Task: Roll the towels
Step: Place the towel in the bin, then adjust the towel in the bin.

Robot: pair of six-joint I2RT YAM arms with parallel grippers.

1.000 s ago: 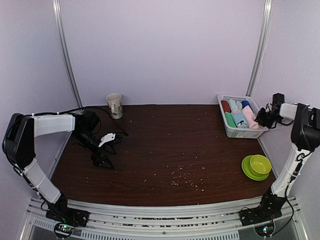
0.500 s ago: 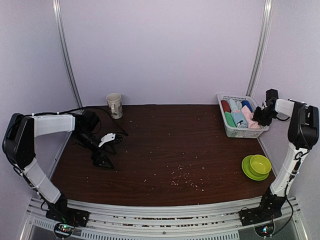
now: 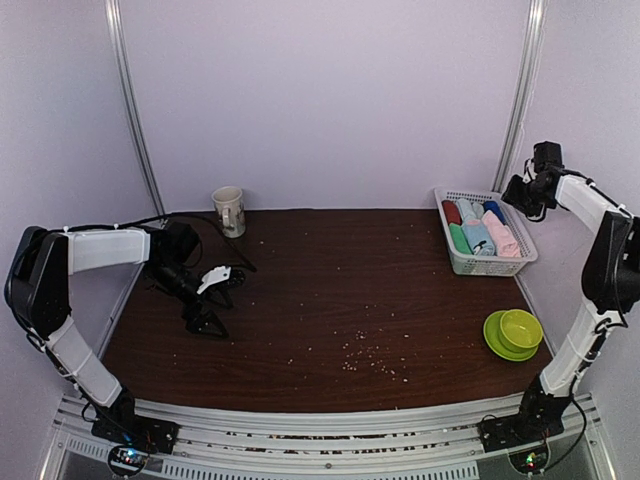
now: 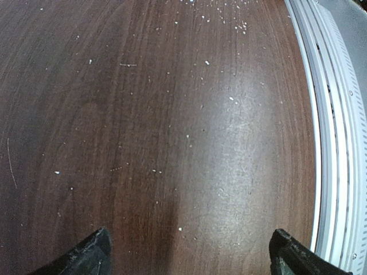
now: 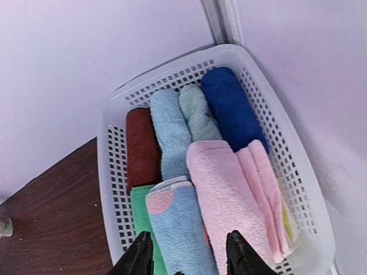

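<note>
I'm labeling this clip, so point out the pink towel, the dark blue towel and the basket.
pink towel (image 5: 226, 195): right wrist view, top face.
dark blue towel (image 5: 232, 106): right wrist view, roll's middle.
basket (image 5: 116, 172): right wrist view, left slatted wall.

The desk (image 3: 350, 290) is a dark brown wood-grain top. A pale mug (image 3: 229, 211) stands at its back left, near the rear wall. A white slatted plastic basket (image 3: 480, 268) sits in the back right corner. A green plate (image 3: 497, 345) lies near the right edge, toward the front. Small pale crumbs (image 3: 372, 358) are scattered across the surface, thickest at front centre.
</note>
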